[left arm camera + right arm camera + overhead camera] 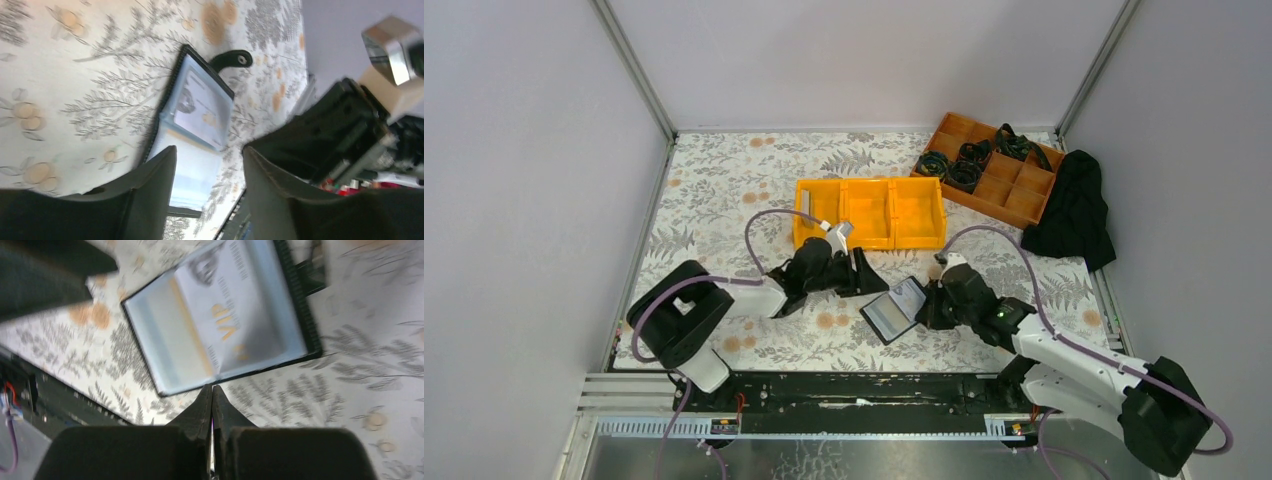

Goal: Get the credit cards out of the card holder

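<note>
Resting place of the card holder (894,310): spread open on the floral table cover (724,190), lower centre of the top view, between the two grippers; its black snap tab (232,59) sticks out from one edge.
Credit cards: one pale card (235,325) with gold "VIP" lettering sits inside a clear sleeve; blur hides the contents of the neighbouring sleeve.
Right gripper (924,305): jaws pressed fully together, tips (211,390) right at the holder's edge. I cannot tell whether they pinch a sleeve or only touch it.
Left gripper (869,275): jaws parted with a clear gap and nothing between them. It sits left of the holder and apart from it, and in its wrist view the holder shows through the gap (210,152).
Yellow bin (894,243): three compartments, just behind the left gripper at centre frame. A small pale grey piece (820,222) lies in its left compartment, too small to name for sure.
Orange divided tray (1009,195): upper right, angled, with black coiled items in several sections.
Black cloth (1074,210): bunched at the right edge, touching the tray's right side.
</note>
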{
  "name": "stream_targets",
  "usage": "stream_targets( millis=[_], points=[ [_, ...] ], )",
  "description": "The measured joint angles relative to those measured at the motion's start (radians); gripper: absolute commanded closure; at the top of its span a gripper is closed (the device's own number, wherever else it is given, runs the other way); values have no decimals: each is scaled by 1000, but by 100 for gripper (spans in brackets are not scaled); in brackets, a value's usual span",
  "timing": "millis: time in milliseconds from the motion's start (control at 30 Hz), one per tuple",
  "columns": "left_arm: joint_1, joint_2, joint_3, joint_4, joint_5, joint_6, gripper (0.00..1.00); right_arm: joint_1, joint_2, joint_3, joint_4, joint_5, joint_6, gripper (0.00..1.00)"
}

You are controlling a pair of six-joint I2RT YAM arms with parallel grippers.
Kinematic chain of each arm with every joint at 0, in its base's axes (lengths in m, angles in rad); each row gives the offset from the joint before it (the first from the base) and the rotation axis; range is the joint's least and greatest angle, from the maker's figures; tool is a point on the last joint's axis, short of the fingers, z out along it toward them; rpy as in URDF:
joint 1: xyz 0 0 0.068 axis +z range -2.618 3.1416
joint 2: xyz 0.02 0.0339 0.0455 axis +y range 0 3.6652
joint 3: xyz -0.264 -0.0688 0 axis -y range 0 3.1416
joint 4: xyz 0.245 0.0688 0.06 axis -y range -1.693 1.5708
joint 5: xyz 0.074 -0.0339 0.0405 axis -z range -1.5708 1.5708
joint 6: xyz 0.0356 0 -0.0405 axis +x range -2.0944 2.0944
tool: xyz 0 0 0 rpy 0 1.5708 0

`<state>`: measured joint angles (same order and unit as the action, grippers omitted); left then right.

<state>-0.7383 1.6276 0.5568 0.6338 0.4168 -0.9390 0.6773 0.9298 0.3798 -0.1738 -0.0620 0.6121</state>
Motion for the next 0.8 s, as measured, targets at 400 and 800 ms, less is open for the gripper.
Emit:
stream_targets(
  millis=[400,800],
  points=[
    [49,-175,22,-243,-202,114,0,251,69,-2,13,46,79,97],
    [67,-242,-3,-257,-227,131,0,266,310,48,177,70,92,98]
  ],
)
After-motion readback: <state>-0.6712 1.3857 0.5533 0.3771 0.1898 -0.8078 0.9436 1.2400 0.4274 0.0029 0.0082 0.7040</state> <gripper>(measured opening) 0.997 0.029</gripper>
